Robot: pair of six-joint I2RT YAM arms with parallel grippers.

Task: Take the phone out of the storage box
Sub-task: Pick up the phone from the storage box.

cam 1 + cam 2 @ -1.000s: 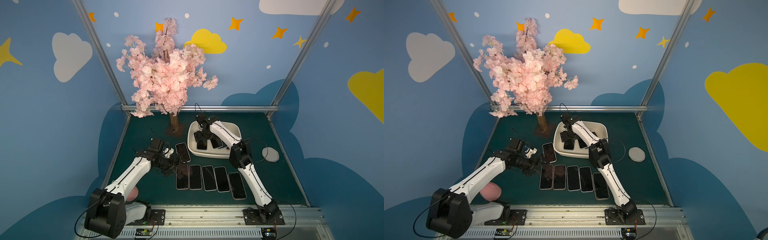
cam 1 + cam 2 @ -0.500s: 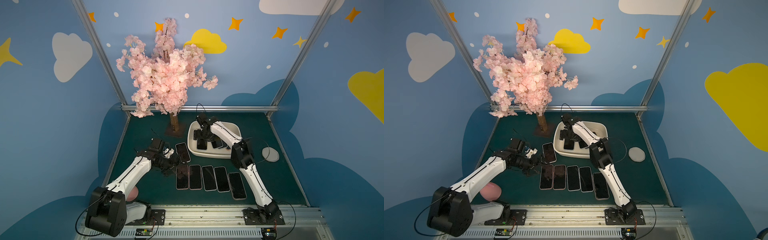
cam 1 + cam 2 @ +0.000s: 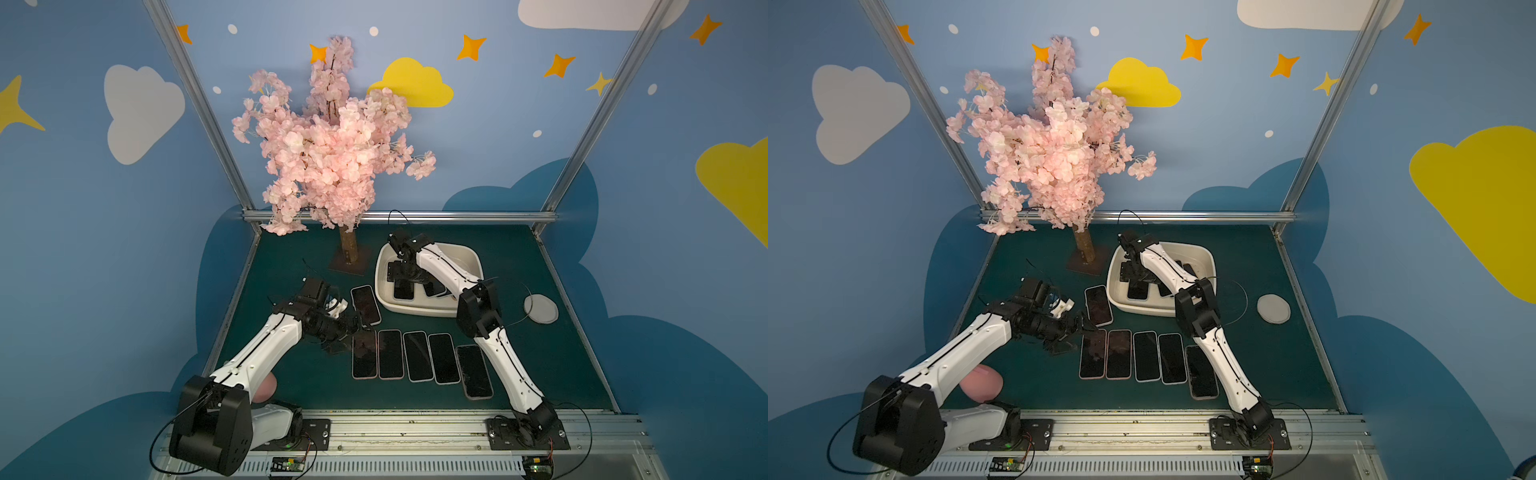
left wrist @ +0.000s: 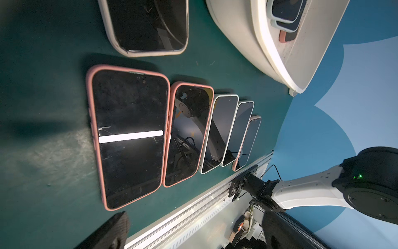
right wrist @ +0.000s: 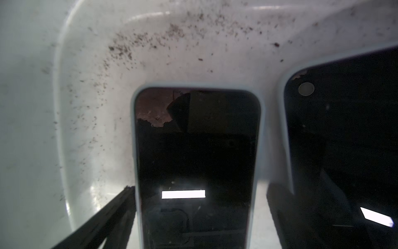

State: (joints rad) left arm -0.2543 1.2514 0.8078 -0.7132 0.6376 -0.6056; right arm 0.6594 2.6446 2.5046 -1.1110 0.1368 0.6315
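The right claw (image 3: pixel 401 277) stays spread astride the phone (image 5: pixel 197 161) at the box's (image 3: pixel 469 259) nine o'clock, so gripping comes next; left claw (image 3: pixel 348 336) released.

No text, label or number is readable anywhere.

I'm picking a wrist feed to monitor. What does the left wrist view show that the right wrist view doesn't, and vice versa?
Left wrist only: a row of five phones on the green mat, a sixth phone beside the row, the storage box from outside, and the right arm.
Right wrist only: the box's speckled inside up close, with a pale-cased phone lying screen-up in it.
Both: the storage box with phones lying in it.
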